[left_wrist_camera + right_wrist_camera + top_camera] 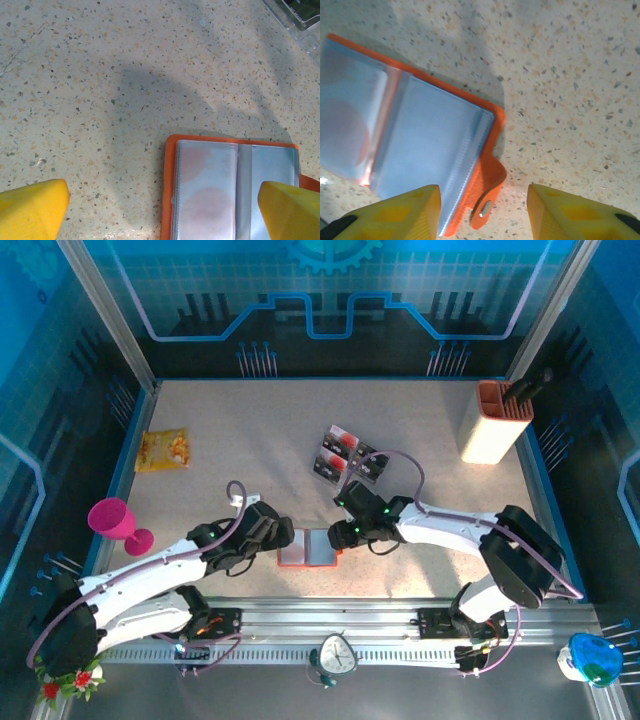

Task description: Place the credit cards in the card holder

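On the table (230,460), L gripper (283,537) sits at the card holder's (308,552) left edge and R gripper (338,534) at its right, L jaws wide, R jaws half open, both empty. Holder lies open, pockets up. Credit cards (345,455) lie well beyond it; its clasp tab (487,182) is btwn R fingers (415,210).

We find the card holder (308,548) lying open and flat at near centre, orange-red cover down, grey-clear pockets facing up, clasp tab (487,192) projecting from one edge. The credit cards (345,455), black with red and white markings, lie clustered farther back, apart from it.
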You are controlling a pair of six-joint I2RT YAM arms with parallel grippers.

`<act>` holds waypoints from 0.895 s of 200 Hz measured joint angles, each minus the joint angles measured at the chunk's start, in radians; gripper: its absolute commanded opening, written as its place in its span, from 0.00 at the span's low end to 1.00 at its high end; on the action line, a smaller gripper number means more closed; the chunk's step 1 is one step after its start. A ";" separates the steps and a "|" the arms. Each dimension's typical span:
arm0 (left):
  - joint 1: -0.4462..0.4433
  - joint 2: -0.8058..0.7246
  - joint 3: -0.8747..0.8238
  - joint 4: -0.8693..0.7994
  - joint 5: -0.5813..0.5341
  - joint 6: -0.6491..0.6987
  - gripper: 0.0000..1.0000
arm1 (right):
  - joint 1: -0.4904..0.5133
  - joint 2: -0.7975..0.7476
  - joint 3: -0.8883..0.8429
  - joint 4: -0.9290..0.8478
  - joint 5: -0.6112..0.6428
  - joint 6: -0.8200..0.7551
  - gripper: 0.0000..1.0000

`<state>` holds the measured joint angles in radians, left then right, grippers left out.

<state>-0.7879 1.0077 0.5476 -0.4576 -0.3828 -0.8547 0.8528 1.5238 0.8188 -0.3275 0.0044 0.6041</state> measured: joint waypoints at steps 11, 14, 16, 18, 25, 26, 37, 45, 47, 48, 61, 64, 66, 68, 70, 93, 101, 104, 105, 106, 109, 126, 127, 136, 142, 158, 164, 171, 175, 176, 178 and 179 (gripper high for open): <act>0.000 0.005 0.000 0.000 0.005 0.000 0.98 | 0.000 0.018 -0.001 -0.002 0.012 -0.006 0.39; 0.000 0.007 0.000 0.000 0.006 0.000 0.98 | 0.000 0.023 -0.002 -0.002 0.016 -0.007 0.36; 0.000 0.008 0.000 0.000 0.006 0.000 0.98 | 0.000 0.026 -0.002 -0.002 0.016 -0.013 0.34; 0.000 0.009 0.000 0.000 0.006 0.000 0.98 | 0.000 0.028 -0.003 -0.002 0.019 -0.010 0.32; 0.000 0.011 0.000 0.000 0.007 0.000 0.98 | 0.000 0.036 -0.004 -0.002 0.024 -0.009 0.23; 0.000 0.012 0.000 0.000 0.007 0.000 0.98 | 0.000 0.037 -0.004 -0.003 0.026 -0.008 0.22; 0.000 0.015 0.000 0.000 0.010 0.000 0.98 | 0.000 0.044 -0.006 -0.002 0.035 -0.020 0.08; 0.000 0.018 0.000 0.001 0.011 0.000 0.98 | -0.002 0.045 -0.006 -0.001 0.042 -0.014 0.00; 0.000 0.018 0.000 0.001 0.013 0.000 0.98 | -0.003 0.046 -0.006 -0.002 0.045 -0.016 0.00; 0.000 0.019 0.000 0.002 0.013 0.000 0.98 | -0.003 0.046 -0.006 -0.002 0.044 -0.019 0.00; 0.000 0.026 0.000 0.006 0.014 0.000 0.98 | -0.010 0.046 -0.008 0.004 0.052 -0.022 0.00; 0.000 0.027 0.000 0.007 0.014 0.000 0.98 | -0.013 0.046 -0.009 0.006 0.055 -0.014 0.00; 0.000 0.028 0.000 0.008 0.014 0.000 0.98 | -0.015 0.046 -0.010 0.006 0.056 -0.019 0.00; 0.000 0.030 0.000 0.010 0.014 0.000 0.98 | -0.016 0.046 -0.010 0.007 0.057 -0.018 0.00; 0.000 0.031 0.000 0.010 0.014 0.000 0.98 | -0.019 0.045 -0.011 0.008 0.058 -0.017 0.00; 0.000 0.041 0.000 0.023 0.022 0.001 0.98 | -0.050 0.035 -0.035 0.021 0.069 -0.018 0.00; 0.000 0.045 0.000 0.026 0.025 0.001 0.98 | -0.064 0.024 -0.050 0.025 0.071 -0.017 0.00; 0.000 0.046 0.000 0.027 0.025 0.001 0.98 | -0.069 0.019 -0.056 0.026 0.072 -0.017 0.00; 0.000 0.047 0.000 0.027 0.025 0.001 0.98 | -0.071 0.018 -0.057 0.026 0.072 -0.017 0.00; 0.000 0.047 0.000 0.027 0.025 0.002 0.98 | -0.072 0.016 -0.058 0.026 0.072 -0.018 0.00; 0.000 0.048 0.000 0.029 0.025 0.003 0.98 | -0.077 0.010 -0.064 0.026 0.072 -0.017 0.00; 0.000 0.055 0.000 0.036 0.032 0.012 0.98 | -0.110 -0.026 -0.098 0.031 0.074 -0.014 0.00; 0.000 0.055 0.000 0.036 0.032 0.012 0.99 | -0.111 -0.027 -0.100 0.031 0.074 -0.014 0.00; 0.000 0.058 0.000 0.040 0.033 0.016 0.98 | -0.127 -0.047 -0.119 0.032 0.074 -0.010 0.03; 0.000 0.059 0.000 0.042 0.033 0.016 0.98 | -0.135 -0.060 -0.130 0.033 0.072 -0.010 0.13; 0.000 0.062 0.000 0.048 0.037 0.018 0.99 | -0.144 -0.082 -0.148 0.031 0.066 -0.002 0.36; 0.000 0.064 0.000 0.050 0.039 0.019 0.99 | -0.145 -0.089 -0.151 0.029 0.061 0.000 0.40; 0.000 0.069 0.000 0.053 0.040 0.019 0.99 | -0.145 -0.097 -0.151 0.025 0.059 -0.004 0.41; 0.000 0.071 0.000 0.054 0.040 0.019 0.99 | -0.145 -0.103 -0.150 0.024 0.056 -0.009 0.42; 0.000 0.072 0.000 0.055 0.040 0.019 0.99 | -0.145 -0.106 -0.150 0.023 0.055 -0.007 0.42; 0.000 0.073 0.000 0.055 0.040 0.019 0.99 | -0.146 -0.109 -0.150 0.021 0.055 -0.009 0.42; 0.000 0.074 0.000 0.055 0.040 0.019 0.99 | -0.146 -0.112 -0.150 0.020 0.055 -0.012 0.42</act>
<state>-0.7879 1.0813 0.5476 -0.4023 -0.3431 -0.8360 0.7067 1.4117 0.6693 -0.3077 0.0593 0.5922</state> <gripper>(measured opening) 0.990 0.405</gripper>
